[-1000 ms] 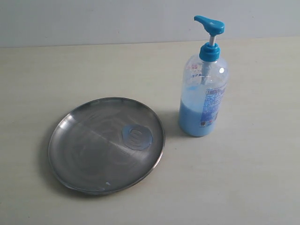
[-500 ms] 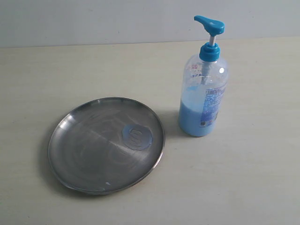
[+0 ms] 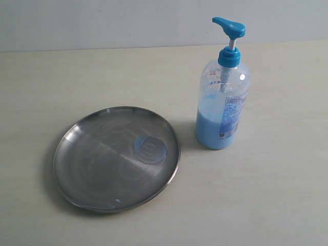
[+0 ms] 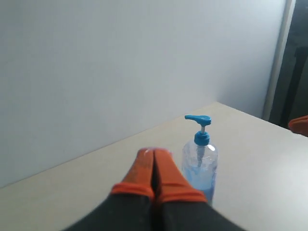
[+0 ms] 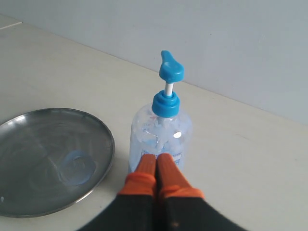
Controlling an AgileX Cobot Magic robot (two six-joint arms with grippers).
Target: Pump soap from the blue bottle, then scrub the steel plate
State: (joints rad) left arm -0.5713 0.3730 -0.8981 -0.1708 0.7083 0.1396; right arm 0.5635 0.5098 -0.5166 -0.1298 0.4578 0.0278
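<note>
The blue bottle (image 3: 222, 97) stands upright on the table, right of the steel plate (image 3: 102, 169), its bright blue pump head (image 3: 229, 26) raised and light blue soap (image 3: 210, 130) filling its lower part. A bluish round soap blob (image 3: 149, 149) lies inside the plate near its right rim. No gripper shows in the exterior view. In the left wrist view my left gripper (image 4: 154, 153) is shut and empty, with the blue bottle (image 4: 199, 163) beyond it. My right gripper (image 5: 157, 157) is shut and empty, close before the blue bottle (image 5: 161, 132); the steel plate (image 5: 29, 192) lies beside.
The table (image 3: 266, 205) is pale and bare around the plate and bottle. A light wall (image 3: 102, 20) rises along its far edge. An orange tip (image 4: 300, 124) shows at the frame edge in the left wrist view.
</note>
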